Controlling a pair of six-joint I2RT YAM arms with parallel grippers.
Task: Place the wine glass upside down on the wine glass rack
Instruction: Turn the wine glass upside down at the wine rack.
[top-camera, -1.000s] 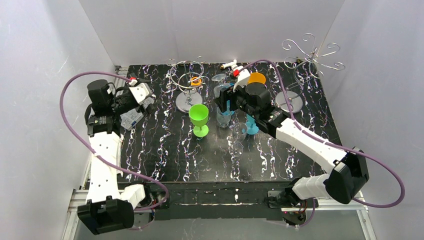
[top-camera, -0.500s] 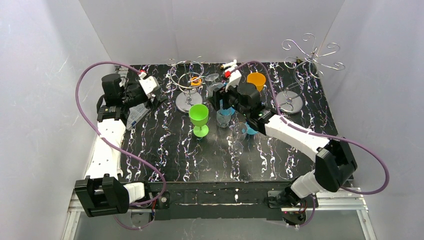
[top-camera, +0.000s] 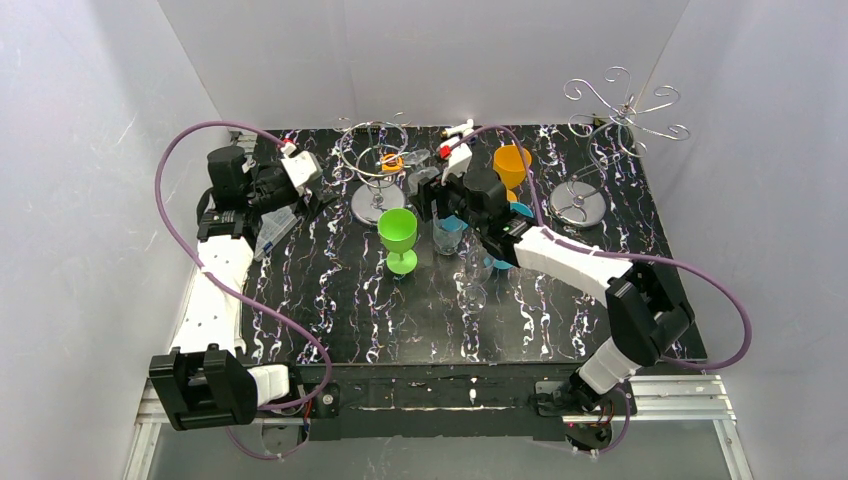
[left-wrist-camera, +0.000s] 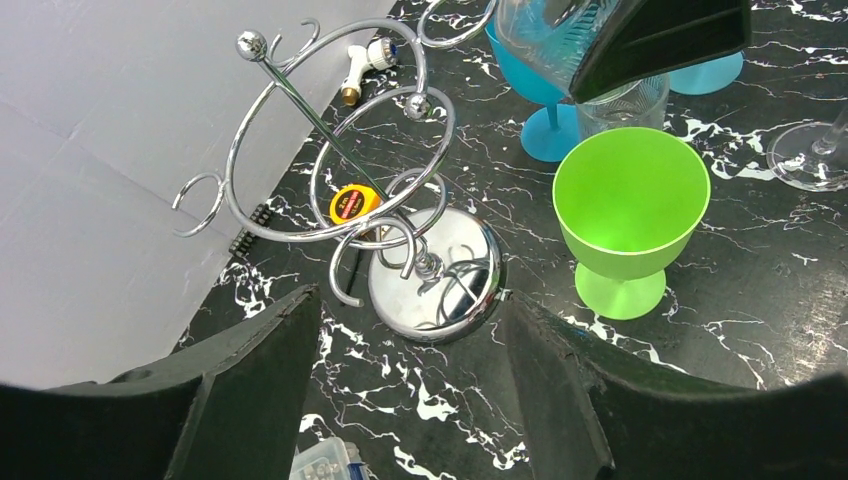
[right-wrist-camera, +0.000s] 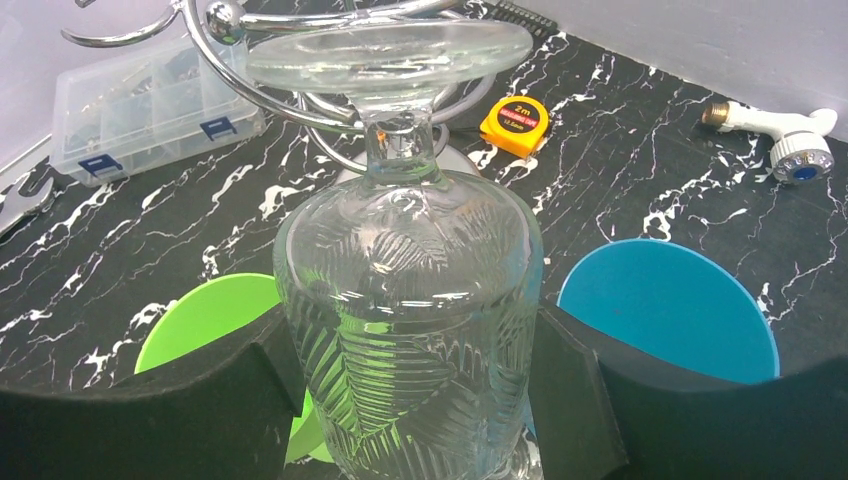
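Observation:
My right gripper (right-wrist-camera: 410, 395) is shut on the bowl of a clear, leaf-patterned wine glass (right-wrist-camera: 410, 300). The glass's round foot points away from the wrist, close to the rings of the shorter loop stand (right-wrist-camera: 300, 105). In the top view this gripper (top-camera: 440, 197) is at mid-table, back. The wine glass rack (top-camera: 622, 112), tall with scroll arms and a round base (top-camera: 578, 208), stands at the far right, well apart from the glass. My left gripper (left-wrist-camera: 410, 400) is open and empty, hovering left of the loop stand (left-wrist-camera: 340, 160); the top view shows it at the back left (top-camera: 300, 188).
A green goblet (top-camera: 398, 236), a clear tumbler (top-camera: 447, 237), blue goblets (top-camera: 503, 258), a clear stemmed glass (top-camera: 478, 266) and an orange cup (top-camera: 512, 159) crowd the middle. A tape measure (top-camera: 391, 162), a white nozzle (top-camera: 458, 130) and a plastic parts box (top-camera: 270, 230) lie nearby.
My right arm has carried the glass leftward and back, toward the loop stand. My left arm moved slightly rightward and down, then held still.

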